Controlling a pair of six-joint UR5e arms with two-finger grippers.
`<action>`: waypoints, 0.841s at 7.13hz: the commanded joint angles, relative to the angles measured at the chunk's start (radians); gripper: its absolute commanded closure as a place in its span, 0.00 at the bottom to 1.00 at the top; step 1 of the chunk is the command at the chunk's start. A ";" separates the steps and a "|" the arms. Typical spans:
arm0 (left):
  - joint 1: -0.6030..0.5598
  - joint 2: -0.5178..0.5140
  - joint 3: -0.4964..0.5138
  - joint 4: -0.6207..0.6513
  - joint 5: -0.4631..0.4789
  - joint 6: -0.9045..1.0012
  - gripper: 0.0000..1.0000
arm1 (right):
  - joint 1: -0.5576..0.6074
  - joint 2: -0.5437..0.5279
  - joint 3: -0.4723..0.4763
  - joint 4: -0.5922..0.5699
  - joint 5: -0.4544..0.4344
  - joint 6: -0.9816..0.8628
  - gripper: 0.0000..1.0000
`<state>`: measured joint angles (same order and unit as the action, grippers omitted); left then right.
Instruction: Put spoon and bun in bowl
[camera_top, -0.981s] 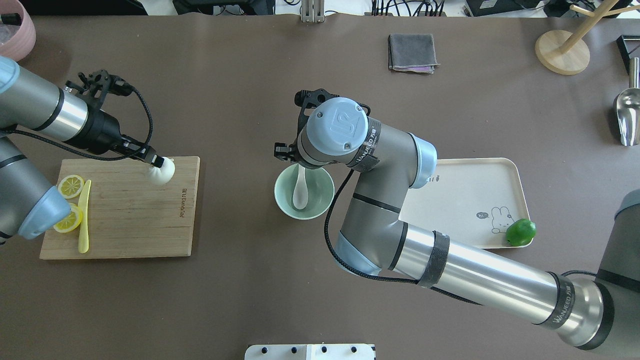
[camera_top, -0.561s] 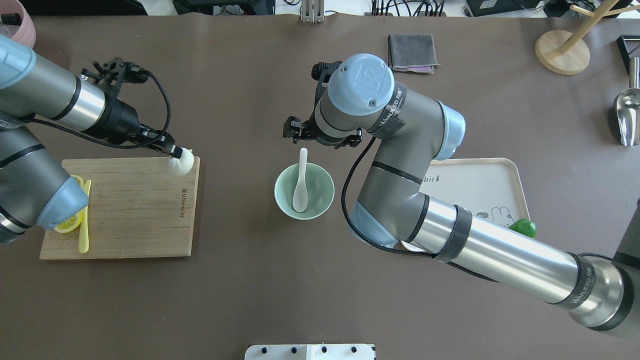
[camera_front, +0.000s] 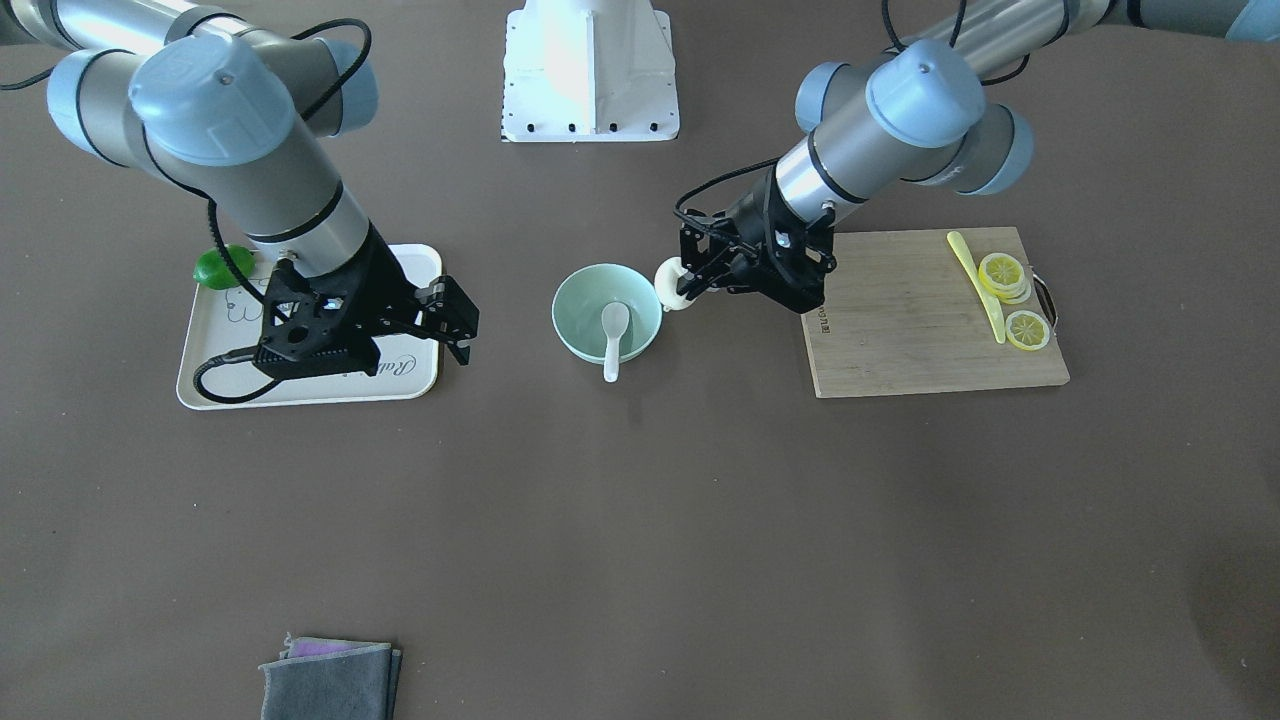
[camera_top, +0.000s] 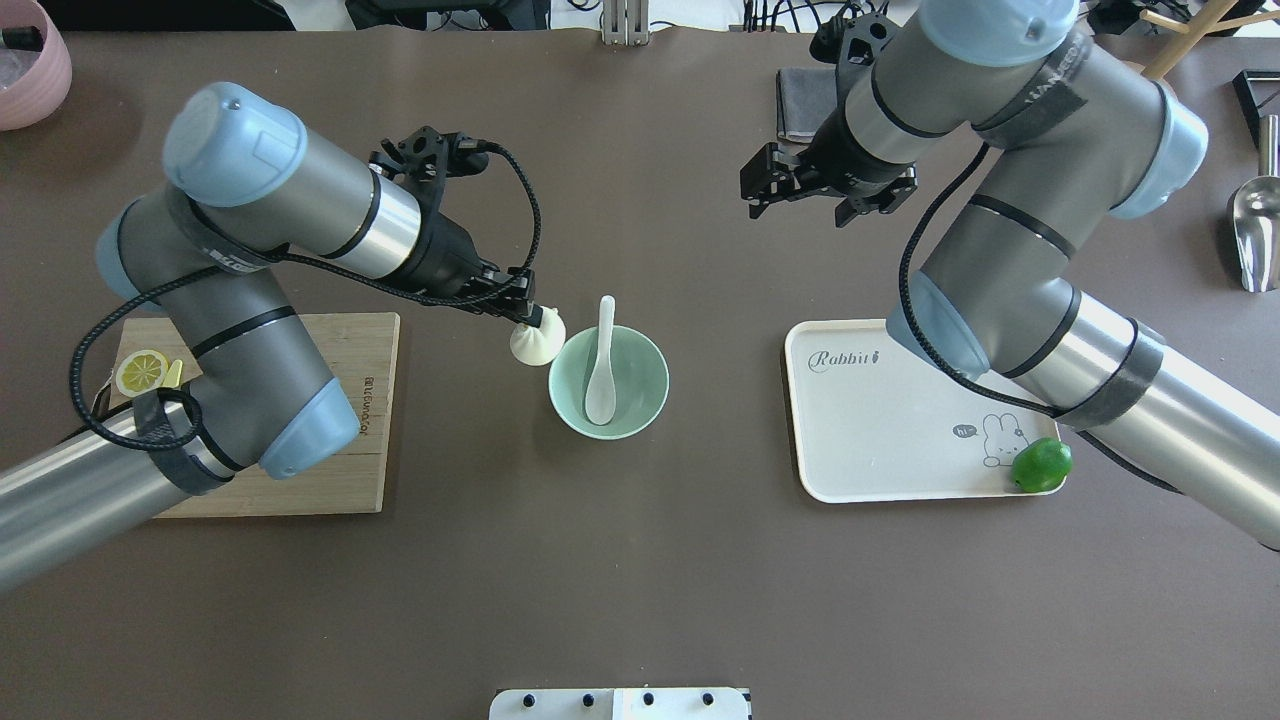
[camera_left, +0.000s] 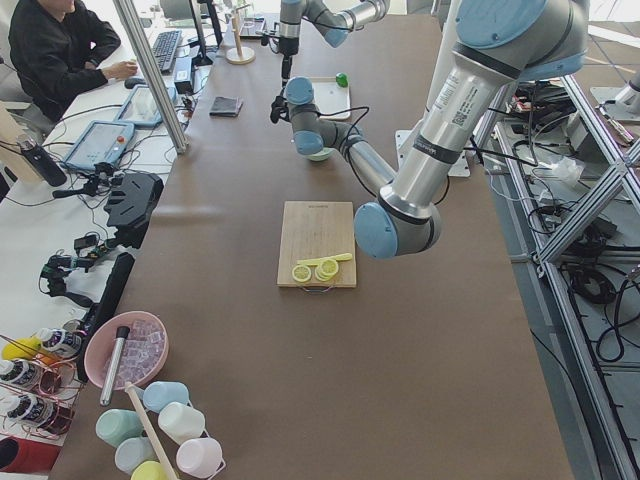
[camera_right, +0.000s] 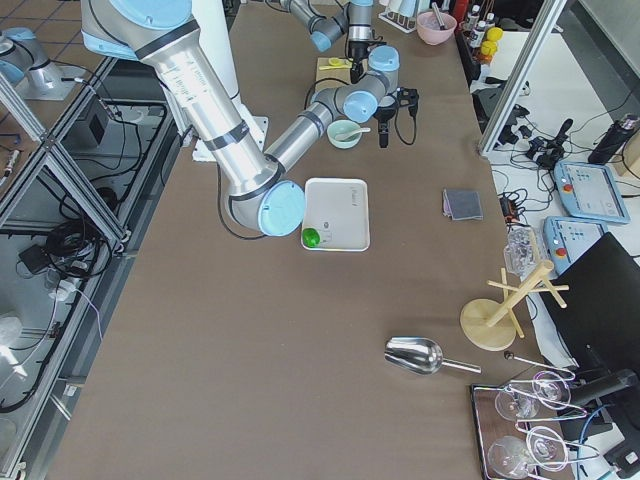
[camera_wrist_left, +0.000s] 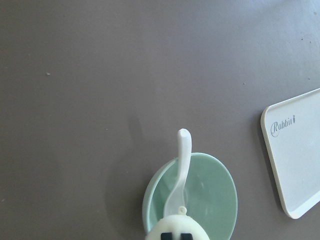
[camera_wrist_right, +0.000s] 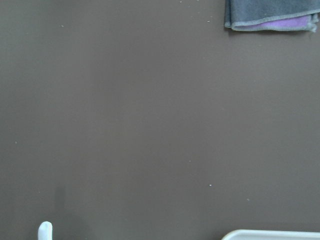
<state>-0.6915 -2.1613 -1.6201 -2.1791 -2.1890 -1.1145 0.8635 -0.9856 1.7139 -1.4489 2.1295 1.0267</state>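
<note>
Starting at your far left in the overhead view, the wooden cutting board (camera_top: 375, 470) is lying on the surface, carrying lemon slices (camera_top: 141, 372) and a thin pale-yellow knife (camera_front: 978, 280) at its outer end. The left arm (camera_top: 290, 200) is reaching out past the board toward the middle, and its jaws are pinching the bun (camera_top: 537, 343), closed on its pleated top. The bun is hanging right at the left rim of the bowl (camera_top: 640, 385); from the left wrist camera it is overlapping the near edge of the bowl, and it is not sitting inside. The bowl is standing near the middle of the surface with the spoon (camera_top: 603, 370) lying in it: the scoop is resting on the bottom and the handle is leaning out over the far rim. Further right, the right jaws are hovering well apart from the bowl, spread wide and gripping nothing. Beside them the cream tray (camera_top: 880, 460) is lying flat, with a green lime (camera_top: 1041, 465) sitting at its near right corner. A folded grey cloth (camera_top: 800, 105) is lying beyond the tray, partly hidden by the right arm, and a metal scoop (camera_top: 1255, 235) is resting at the far right edge.
</note>
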 joint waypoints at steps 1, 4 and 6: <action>0.069 -0.049 0.068 -0.007 0.107 -0.018 1.00 | 0.076 -0.092 0.038 0.001 0.068 -0.092 0.00; 0.112 -0.055 0.086 -0.008 0.118 -0.016 0.03 | 0.112 -0.157 0.066 -0.002 0.095 -0.163 0.00; 0.115 -0.058 0.077 -0.007 0.118 -0.018 0.02 | 0.117 -0.157 0.066 -0.002 0.104 -0.165 0.00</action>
<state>-0.5795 -2.2187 -1.5390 -2.1853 -2.0711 -1.1311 0.9768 -1.1417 1.7786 -1.4509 2.2283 0.8643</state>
